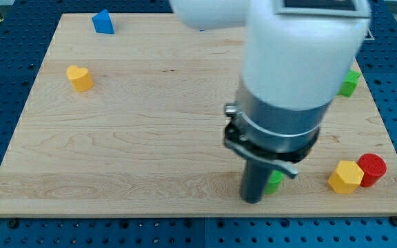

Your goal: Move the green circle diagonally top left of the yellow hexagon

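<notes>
My tip [253, 200] has no claws to open or shut; it is just a rod, and it sits low on the board [150, 138], near the 6 o'clock edge. The green circle [276, 181] is touching it, or nearly so, at about 2 o'clock from my tip, and the arm hides most of it. The yellow hexagon [345, 177] lies off at 3 o'clock from the circle, with a red block [373, 169] pressed against its far side. The circle has to end up at 10 o'clock from the hexagon, so I think it needs a push up the board. If I push off-centre, the round circle could slip around my tip. It could also roll into the hexagon and knock it away. Another green block [350, 83] sits at 1 o'clock, a yellow heart [80, 78] and a blue block [103, 22] at 10 o'clock.
</notes>
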`<state>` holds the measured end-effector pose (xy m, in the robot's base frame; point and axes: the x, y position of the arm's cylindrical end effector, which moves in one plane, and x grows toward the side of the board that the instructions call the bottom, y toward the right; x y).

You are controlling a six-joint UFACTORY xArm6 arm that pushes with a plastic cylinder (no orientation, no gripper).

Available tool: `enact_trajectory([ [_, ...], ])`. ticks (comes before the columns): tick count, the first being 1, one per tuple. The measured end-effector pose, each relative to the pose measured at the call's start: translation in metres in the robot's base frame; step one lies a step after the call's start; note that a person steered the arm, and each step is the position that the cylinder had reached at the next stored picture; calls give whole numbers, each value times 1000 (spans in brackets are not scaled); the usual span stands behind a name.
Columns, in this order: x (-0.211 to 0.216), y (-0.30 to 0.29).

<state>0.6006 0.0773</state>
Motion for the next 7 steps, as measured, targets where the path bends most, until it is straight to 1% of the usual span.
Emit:
enact_trajectory([
  [1,-12,30],
  [2,-14,37],
  [3,-38,34],
  [4,-74,34],
  [5,-80,33],
  [6,-117,28],
  [7,-120,48],
])
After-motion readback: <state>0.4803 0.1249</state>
